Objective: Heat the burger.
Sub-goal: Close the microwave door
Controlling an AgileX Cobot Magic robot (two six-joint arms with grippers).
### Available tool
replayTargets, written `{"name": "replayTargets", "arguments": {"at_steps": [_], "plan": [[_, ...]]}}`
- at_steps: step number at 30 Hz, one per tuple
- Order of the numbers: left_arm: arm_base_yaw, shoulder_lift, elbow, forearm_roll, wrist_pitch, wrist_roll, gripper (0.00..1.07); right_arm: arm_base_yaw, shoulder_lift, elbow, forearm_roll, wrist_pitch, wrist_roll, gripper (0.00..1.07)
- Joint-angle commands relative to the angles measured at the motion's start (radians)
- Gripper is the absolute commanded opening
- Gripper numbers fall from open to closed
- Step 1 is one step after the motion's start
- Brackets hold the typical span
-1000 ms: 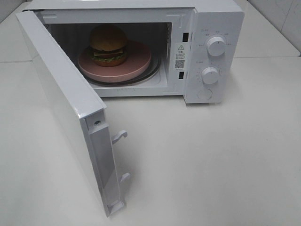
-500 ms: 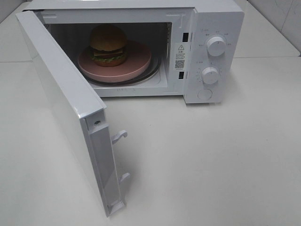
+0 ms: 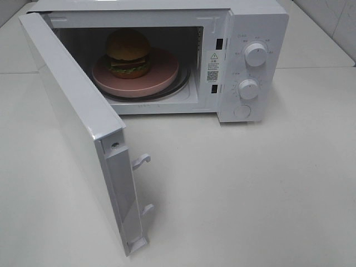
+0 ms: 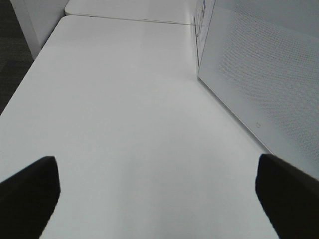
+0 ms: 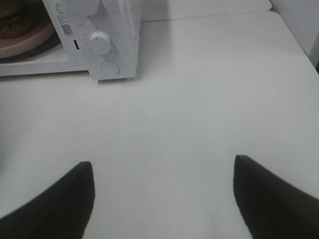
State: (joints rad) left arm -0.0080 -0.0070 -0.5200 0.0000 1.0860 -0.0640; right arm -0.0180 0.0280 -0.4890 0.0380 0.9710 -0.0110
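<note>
Burger [image 3: 128, 54] resting on the round pink plate [image 3: 161, 75] inside the cavity of the white microwave [image 3: 258, 22], whose door [image 3: 72, 117] stands swung wide over the white table [image 3: 250, 183]. Left gripper [image 4: 157, 164], fingers spread wide with nothing between them, hangs above the table beside the door; right gripper [image 5: 163, 162], fingers likewise apart and empty, hangs above the table in front of the control panel, near the lower dial [image 5: 99, 42]
</note>
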Motion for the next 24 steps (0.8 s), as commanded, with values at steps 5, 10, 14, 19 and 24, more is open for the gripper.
{"name": "replayTargets", "arguments": {"at_steps": [5, 10, 14, 19, 24], "plan": [[-0.004, -0.002, 0.004, -0.011, -0.015, 0.0, 1.02, -0.004, -0.062, 0.001, 0.023, -0.007, -0.036, 0.76], [-0.004, -0.003, 0.004, -0.011, -0.015, 0.0, 1.02, -0.004, -0.062, 0.001, 0.024, -0.007, -0.037, 0.76], [-0.004, -0.003, 0.004, -0.011, -0.015, 0.0, 1.02, -0.004, -0.062, 0.001, 0.026, -0.007, -0.039, 0.76], [-0.004, -0.003, 0.004, -0.011, -0.015, 0.0, 1.02, -0.004, -0.062, 0.001, 0.018, -0.007, -0.03, 0.77], [-0.004, -0.003, 0.004, -0.011, -0.015, 0.0, 1.02, -0.004, -0.062, 0.001, 0.009, -0.007, -0.021, 0.89]]}}
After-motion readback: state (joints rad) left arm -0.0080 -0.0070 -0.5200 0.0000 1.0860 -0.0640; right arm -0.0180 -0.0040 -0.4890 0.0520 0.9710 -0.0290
